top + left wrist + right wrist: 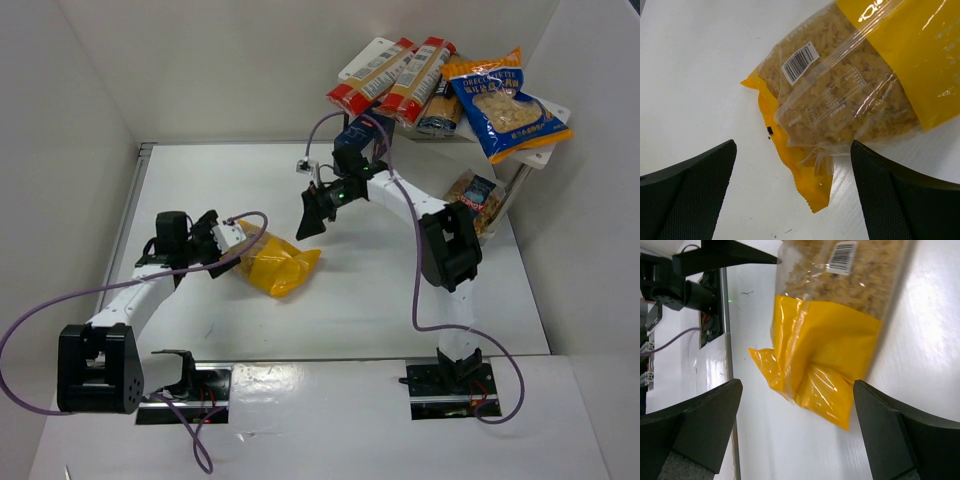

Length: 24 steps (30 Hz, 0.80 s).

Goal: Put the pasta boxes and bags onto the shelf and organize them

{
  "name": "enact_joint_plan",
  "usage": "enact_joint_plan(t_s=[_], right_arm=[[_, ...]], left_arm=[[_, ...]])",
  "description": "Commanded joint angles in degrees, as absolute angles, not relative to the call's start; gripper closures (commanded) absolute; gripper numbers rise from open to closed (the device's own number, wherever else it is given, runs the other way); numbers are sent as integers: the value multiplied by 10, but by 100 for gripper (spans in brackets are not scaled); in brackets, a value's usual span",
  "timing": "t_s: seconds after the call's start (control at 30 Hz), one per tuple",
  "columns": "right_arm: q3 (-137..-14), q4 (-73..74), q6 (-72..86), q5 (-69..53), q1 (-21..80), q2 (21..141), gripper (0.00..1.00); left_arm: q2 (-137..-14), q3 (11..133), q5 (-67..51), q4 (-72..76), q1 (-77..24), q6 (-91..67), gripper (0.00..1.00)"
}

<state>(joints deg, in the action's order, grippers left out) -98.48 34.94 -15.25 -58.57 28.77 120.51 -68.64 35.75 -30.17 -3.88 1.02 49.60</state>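
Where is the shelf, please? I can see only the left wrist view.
Observer: The shelf stands at the table's far right corner, behind the right arm.
Operator: Thank you; is anything on it?
Observer: Two red-and-cream boxes and a blue-and-orange bag lie on its top board.
Operator: And the right tool?
Observer: The right tool is open, hovering by the yellow bag's other end.
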Motion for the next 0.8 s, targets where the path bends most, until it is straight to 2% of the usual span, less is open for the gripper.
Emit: enact_joint_plan(t_s=[0.0, 0.07, 0.2, 0.3, 0.5, 0.77], right_arm=[[-1002, 383, -167, -601, 276, 1132, 0], [-991, 388, -173, -594, 276, 1119, 0], [-955, 388, -173, -581, 276, 1100, 0], [-935, 388, -179, -569, 276, 1095, 0], [-950, 388, -185, -557, 276, 1095, 0], [-962, 400, -190, -557, 281, 1100, 0]], left_arm=[[-678, 364, -296, -63, -6, 576, 0], [-678, 371, -301, -96, -17, 598, 0], [-678, 343, -236, -101, -59, 656, 0], [-678, 295, -184, -56, -81, 701, 0], [-684, 212, -117, 129, -119, 745, 0], [-708, 226, -112, 172, -146, 726, 0]])
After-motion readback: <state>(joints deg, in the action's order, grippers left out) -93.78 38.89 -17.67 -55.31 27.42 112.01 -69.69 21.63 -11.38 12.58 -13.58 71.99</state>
